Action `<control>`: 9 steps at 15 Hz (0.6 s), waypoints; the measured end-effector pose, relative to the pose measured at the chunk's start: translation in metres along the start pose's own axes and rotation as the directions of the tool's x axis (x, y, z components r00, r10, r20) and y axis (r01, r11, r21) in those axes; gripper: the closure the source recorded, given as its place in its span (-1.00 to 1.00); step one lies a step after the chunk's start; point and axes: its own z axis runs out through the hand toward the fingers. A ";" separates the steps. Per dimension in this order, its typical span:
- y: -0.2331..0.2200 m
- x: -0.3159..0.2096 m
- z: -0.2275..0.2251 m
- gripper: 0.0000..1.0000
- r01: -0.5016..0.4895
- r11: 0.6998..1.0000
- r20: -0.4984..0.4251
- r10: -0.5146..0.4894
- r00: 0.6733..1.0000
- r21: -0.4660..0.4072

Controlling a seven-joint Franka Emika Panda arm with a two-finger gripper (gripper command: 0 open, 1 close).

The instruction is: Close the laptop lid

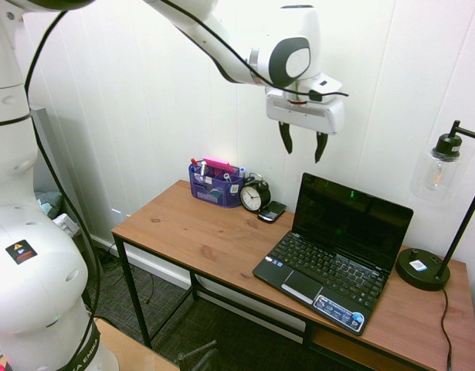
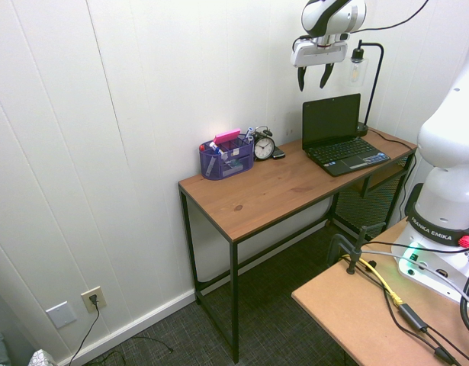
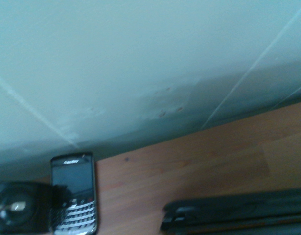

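And there's the gripper (image 1: 303, 142), hanging in the air above the desk (image 1: 192, 232), its two dark fingers spread apart, released, nothing between them! Beneath it, the laptop lid (image 1: 353, 222) stands open, tilted up from the keyboard base (image 1: 327, 276), its dark, glossy screen showing. The arm isn't touching it. Over by the wall (image 1: 167, 100), a purple organizer (image 1: 215, 185) full of pens, then a black alarm clock (image 1: 255, 195) just beside it, then a phone (image 1: 272, 212) lying flat. And on the laptop's other side, a lamp (image 1: 422, 268) on its round black base!
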 end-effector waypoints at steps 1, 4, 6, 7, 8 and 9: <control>0.002 0.015 0.003 -1.00 -0.012 1.000 0.000 0.012 1.000 0.013; 0.012 0.055 0.016 -1.00 -0.052 0.998 0.004 0.051 0.999 0.039; 0.020 0.078 0.026 -1.00 -0.075 0.996 0.010 0.074 0.997 0.056; 0.023 0.088 0.031 -1.00 -0.084 0.995 0.009 0.083 0.996 0.061; 0.023 0.095 0.035 -1.00 -0.092 0.994 0.008 0.091 0.996 0.061; 0.022 0.100 0.040 1.00 -0.097 0.994 0.009 0.097 0.995 0.058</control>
